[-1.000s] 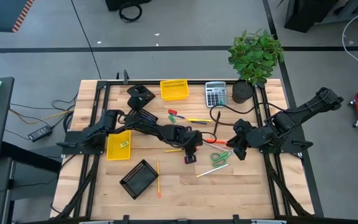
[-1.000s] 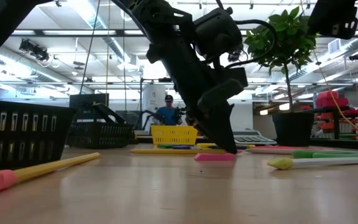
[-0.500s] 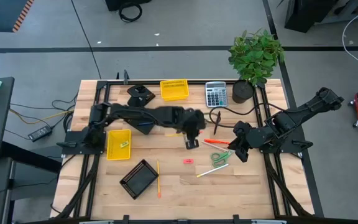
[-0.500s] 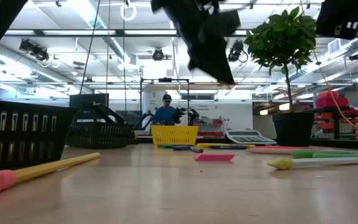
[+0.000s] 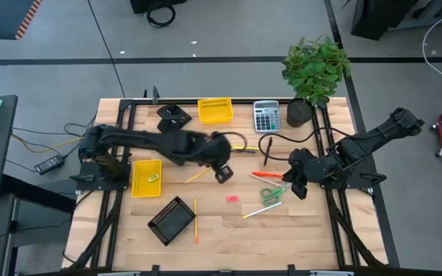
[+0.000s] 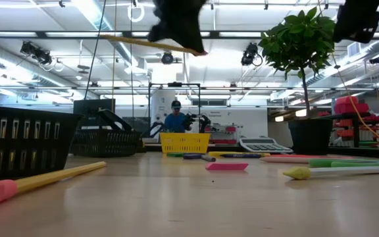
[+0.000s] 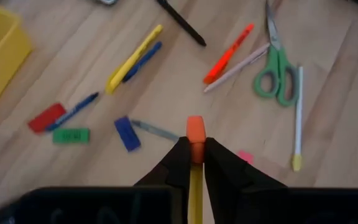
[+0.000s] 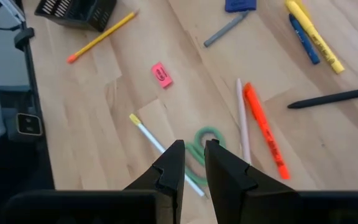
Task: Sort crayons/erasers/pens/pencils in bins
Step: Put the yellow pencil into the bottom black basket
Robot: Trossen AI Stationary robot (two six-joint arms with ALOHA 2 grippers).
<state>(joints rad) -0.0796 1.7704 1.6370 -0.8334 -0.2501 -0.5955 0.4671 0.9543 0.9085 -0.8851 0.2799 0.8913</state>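
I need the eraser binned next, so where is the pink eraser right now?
In the high view the pink eraser lies flat on the table just right of centre, left of the green scissors and right of the tilted black mesh bin.
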